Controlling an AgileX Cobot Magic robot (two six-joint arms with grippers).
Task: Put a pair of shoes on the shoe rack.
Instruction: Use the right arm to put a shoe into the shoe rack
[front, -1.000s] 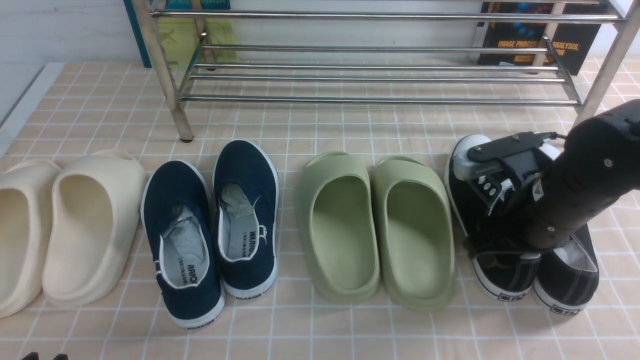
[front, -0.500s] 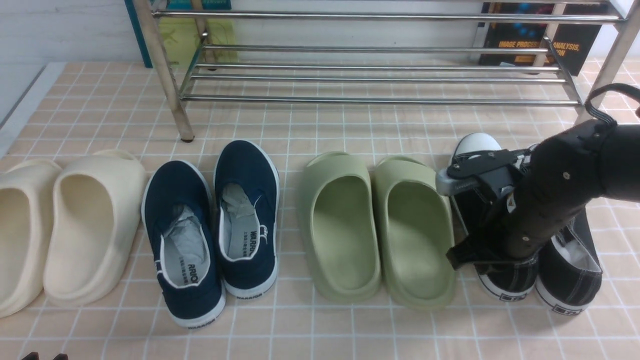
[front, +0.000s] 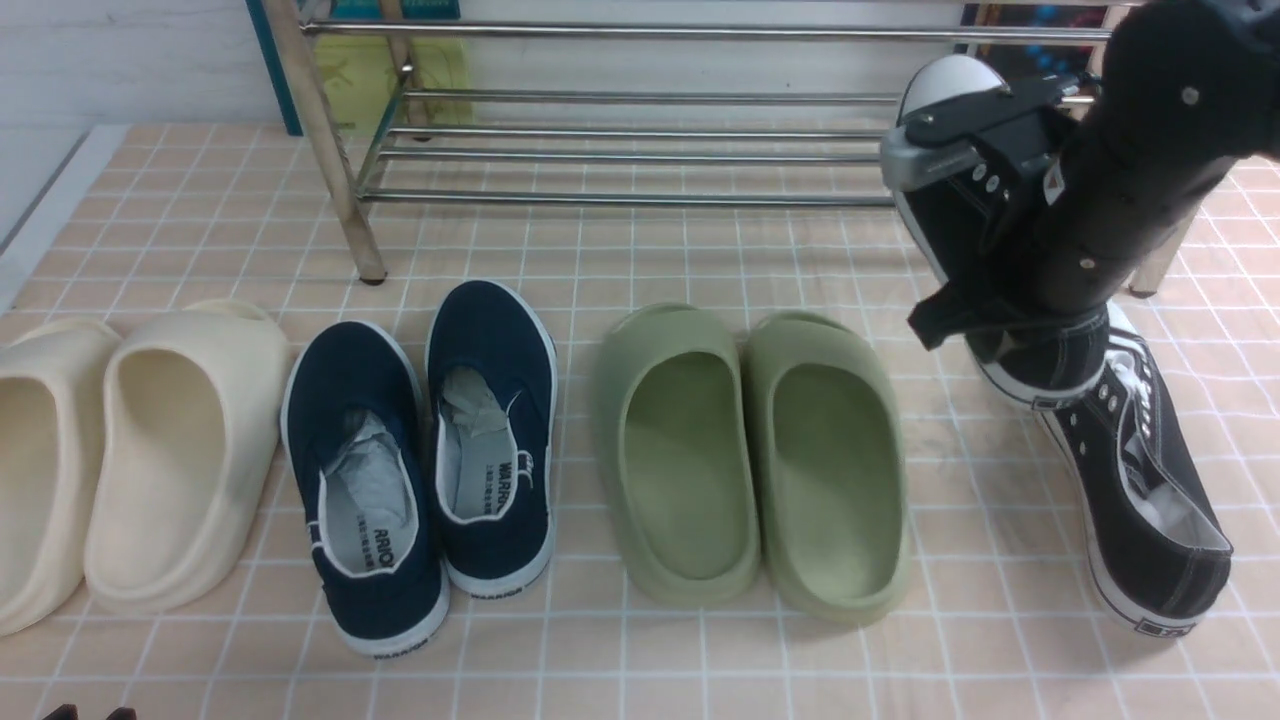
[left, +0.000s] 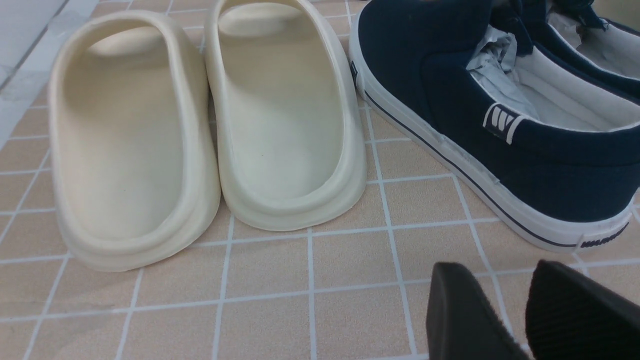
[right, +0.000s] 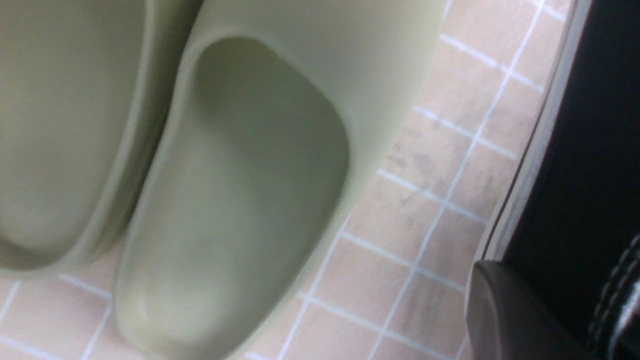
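One black sneaker (front: 945, 230) with a white toe cap hangs in the air on the right, toe pointing at the shoe rack (front: 620, 197). My right gripper (front: 1005, 325) is shut on its heel end. In the right wrist view one dark finger (right: 515, 315) presses the sneaker's black side (right: 590, 150). The other black sneaker (front: 1150, 500) lies on the tiled floor below it, angled to the right. The rack's silver bars run across the back. My left gripper (left: 505, 320) hovers open and holds nothing, low over the floor near the navy slip-ons (left: 500, 115).
On the floor stand a row of cream slides (front: 150, 450), navy slip-ons (front: 430, 450) and green slides (front: 750, 460). Books (front: 390, 70) lean on the wall behind the rack. The rack's right leg (front: 1160, 260) stands just behind my right arm.
My right gripper closed on the black sneaker, then lifted it up and back toward the rack. The other sneaker has turned and shifted slightly to the right.
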